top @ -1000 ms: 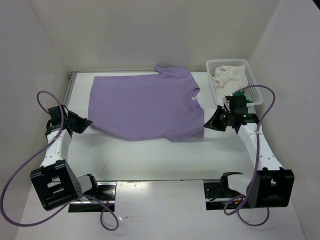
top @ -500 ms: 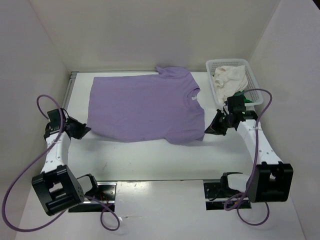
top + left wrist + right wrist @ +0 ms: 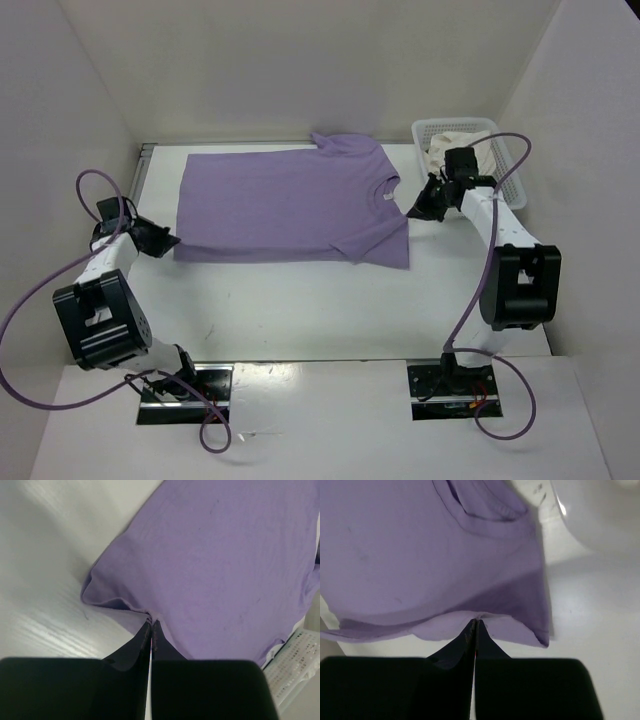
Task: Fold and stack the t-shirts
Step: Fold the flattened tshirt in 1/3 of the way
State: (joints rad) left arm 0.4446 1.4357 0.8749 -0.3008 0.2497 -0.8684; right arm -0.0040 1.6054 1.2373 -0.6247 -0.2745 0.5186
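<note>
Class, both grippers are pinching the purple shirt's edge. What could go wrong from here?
1. The left gripper and right gripper each hold only a thin pinch of the shirt at their tips, so it may slip free.
2. The right arm lies close beside the basket; a swing might knock it.
3. The shirt's near right corner is creased; uneven pulling could leave a crooked fold.

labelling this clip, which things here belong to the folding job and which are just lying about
Job: lavender t-shirt, pinched by the left hand and right hand; cream t-shirt.
Just lying about: white mesh basket holding the cream one; purple cables.
</note>
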